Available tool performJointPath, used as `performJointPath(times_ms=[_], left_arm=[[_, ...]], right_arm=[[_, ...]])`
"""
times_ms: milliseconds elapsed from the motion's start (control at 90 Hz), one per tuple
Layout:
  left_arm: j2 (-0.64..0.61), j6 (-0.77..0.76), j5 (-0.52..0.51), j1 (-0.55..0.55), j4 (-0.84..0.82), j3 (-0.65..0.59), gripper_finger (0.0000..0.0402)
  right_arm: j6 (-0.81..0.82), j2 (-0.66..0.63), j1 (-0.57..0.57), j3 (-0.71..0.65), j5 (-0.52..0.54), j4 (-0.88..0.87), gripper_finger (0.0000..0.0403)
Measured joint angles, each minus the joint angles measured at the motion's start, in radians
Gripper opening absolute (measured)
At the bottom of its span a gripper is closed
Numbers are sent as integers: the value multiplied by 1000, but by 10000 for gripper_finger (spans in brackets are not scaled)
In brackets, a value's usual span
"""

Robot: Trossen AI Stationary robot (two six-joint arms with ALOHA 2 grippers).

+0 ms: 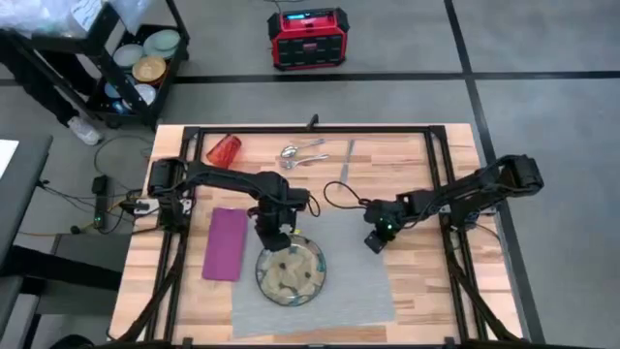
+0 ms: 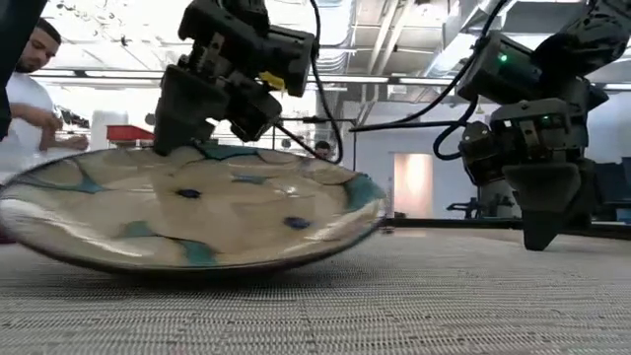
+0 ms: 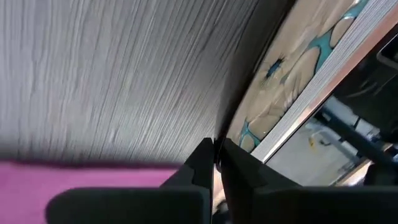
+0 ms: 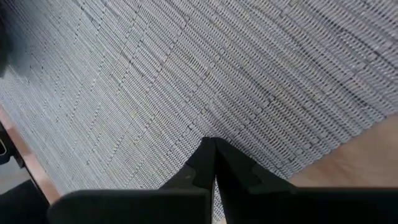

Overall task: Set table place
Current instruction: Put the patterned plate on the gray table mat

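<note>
The round green-brown patterned plate (image 1: 291, 273) is on the grey placemat (image 1: 349, 291). My left gripper (image 1: 274, 239) is shut on its far-left rim. The magenta napkin (image 1: 226, 244) lies flat on the wood, left of the mat. The orange cup (image 1: 223, 150) lies on its side at the far left. Spoon and fork (image 1: 300, 155) and the knife (image 1: 347, 161) lie near the far edge. My right gripper (image 1: 376, 240) is shut and points down over the mat's far right part. In the low view its tips (image 2: 539, 242) are at mat level; whether they touch cannot be told. My left gripper pinches the plate's far-left rim (image 3: 217, 144) between its two fingers, one finger on the inside of the plate and one on the outside. The fingers come from above, pointing down. The plate tilts toward the near edge, its far rim (image 2: 187, 150) raised and its near underside (image 2: 187, 264) on the placemat.
The black rail frame (image 1: 438, 174) runs along the table's sides and far edge. Bare wood shows between the mat and the cutlery. Beyond the table a red box (image 1: 307, 39) and a cart with dishes (image 1: 145, 58) stand on the floor. A person (image 2: 25, 89) is behind the table.
</note>
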Motion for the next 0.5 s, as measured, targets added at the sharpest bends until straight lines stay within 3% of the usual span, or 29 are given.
performJointPath(times_ms=[222, 500], left_arm=[[0, 86, -62, 40, -123, 0, 0], [0, 68, -139, 85, -71, 0, 24]], right_arm=[[12, 0, -4, 0, 7, -10, 0], [52, 0, -4, -1, 13, -10, 0]])
